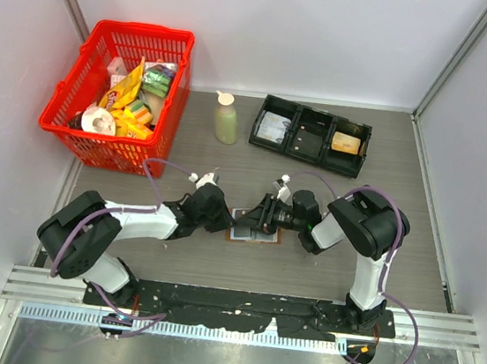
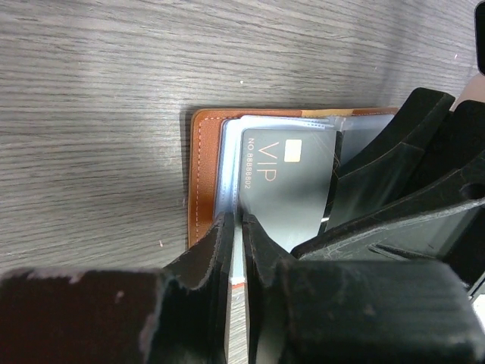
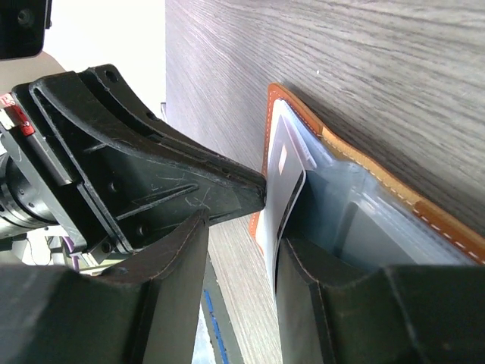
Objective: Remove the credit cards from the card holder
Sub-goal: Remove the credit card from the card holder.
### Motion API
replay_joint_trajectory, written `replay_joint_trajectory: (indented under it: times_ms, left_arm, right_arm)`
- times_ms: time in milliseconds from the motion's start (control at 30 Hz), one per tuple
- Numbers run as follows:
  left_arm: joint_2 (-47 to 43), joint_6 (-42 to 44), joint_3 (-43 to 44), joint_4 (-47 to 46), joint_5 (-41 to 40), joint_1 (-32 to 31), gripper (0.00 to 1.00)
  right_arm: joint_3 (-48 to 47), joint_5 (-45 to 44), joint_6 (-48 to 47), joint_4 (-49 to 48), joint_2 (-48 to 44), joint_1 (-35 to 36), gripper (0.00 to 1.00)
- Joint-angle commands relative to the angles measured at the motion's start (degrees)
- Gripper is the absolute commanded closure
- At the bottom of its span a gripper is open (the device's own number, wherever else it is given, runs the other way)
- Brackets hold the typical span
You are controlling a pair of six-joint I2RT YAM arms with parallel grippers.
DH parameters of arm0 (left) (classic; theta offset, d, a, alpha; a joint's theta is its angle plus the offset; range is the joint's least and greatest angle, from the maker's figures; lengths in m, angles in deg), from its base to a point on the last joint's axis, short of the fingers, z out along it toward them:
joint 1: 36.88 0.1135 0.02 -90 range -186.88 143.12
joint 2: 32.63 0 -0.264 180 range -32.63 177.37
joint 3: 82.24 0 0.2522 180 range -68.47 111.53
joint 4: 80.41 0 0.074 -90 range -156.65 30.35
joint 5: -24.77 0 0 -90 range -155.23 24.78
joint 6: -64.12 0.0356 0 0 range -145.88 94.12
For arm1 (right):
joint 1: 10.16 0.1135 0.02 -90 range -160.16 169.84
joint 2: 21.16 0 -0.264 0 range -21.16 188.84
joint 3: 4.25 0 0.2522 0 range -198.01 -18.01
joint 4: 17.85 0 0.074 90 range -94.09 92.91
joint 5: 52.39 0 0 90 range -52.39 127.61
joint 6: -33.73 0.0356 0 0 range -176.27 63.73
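Note:
The brown card holder [image 1: 250, 234] lies open on the table between my two grippers. In the left wrist view its brown cover [image 2: 204, 174] frames pale blue-grey pocket panels, and a grey credit card marked VIP [image 2: 288, 189] sticks partly out of them. My left gripper [image 2: 239, 221] is shut on the near edge of a pale panel; it also shows from above [image 1: 226, 221]. My right gripper [image 3: 244, 231] is open. The card's lifted edge [image 3: 286, 182] stands between its fingers, against the right one. From above, the right gripper [image 1: 260, 217] is over the holder.
A red basket [image 1: 117, 91] of snack packets stands at the back left. A pale green bottle [image 1: 225, 119] and a black three-compartment tray [image 1: 311, 135] stand at the back middle. White walls close in both sides.

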Motion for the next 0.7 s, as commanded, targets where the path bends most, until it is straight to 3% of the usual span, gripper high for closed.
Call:
replay_joint_trajectory:
  times_ms: [0, 367, 667]
  left_arm:
    - [1.0, 0.2, -2.4, 1.5, -0.6, -0.1, 0.87]
    - [0.4, 0.6, -3.2, 4.3, -2.8, -0.2, 0.84]
    - [0.7, 0.9, -2.8, 5.0, -2.9, -0.1, 0.88]
  right_arm:
    - [-0.7, 0.3, 0.7, -5.4, -0.1, 0.7, 0.57]
    - [1.9, 3.7, 0.7, -5.3, -3.6, -3.3, 0.60]
    - [3.8, 6.1, 0.2, -5.5, -4.4, -6.4, 0.63]
